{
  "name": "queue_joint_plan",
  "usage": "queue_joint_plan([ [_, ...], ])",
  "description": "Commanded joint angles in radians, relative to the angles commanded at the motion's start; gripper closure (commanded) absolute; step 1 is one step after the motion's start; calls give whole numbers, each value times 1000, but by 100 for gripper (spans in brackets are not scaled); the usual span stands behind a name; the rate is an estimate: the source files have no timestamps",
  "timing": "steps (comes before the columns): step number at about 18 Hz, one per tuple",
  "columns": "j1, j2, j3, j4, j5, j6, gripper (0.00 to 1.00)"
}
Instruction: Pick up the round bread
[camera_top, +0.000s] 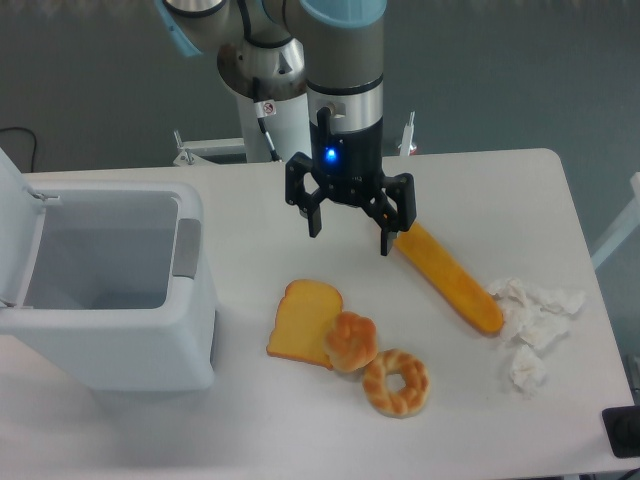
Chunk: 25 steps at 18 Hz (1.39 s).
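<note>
The round bread (351, 340) is a small golden-brown lobed bun lying on the white table, leaning over the right edge of the toast slice (304, 322) and touching the ring-shaped bread (396, 382). My gripper (349, 234) hangs above the table, up and behind the bun, well apart from it. Its two dark fingers point down, spread wide, with nothing between them.
A long baguette (449, 277) lies diagonally right of the gripper, far below the right finger. Crumpled white tissue (532, 322) sits near the table's right edge. A white open bin (105, 285) stands at the left.
</note>
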Motion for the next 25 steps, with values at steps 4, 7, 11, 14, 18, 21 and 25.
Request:
queue_joint_plan([
  [4,-8,0,3,0,3,0,0],
  [7,-8,2,-2,0,2,-5,0],
  [11,-8,3,-5,3,-3,-12,0],
  [14,-8,6,-23,9,-5,-11,0],
  [18,-3,5,-25,12,-8,-5,0],
  [21,-2,3,-43,14,-26,-2,0],
  [25,-2,-2,-31,14,-23,0,0],
])
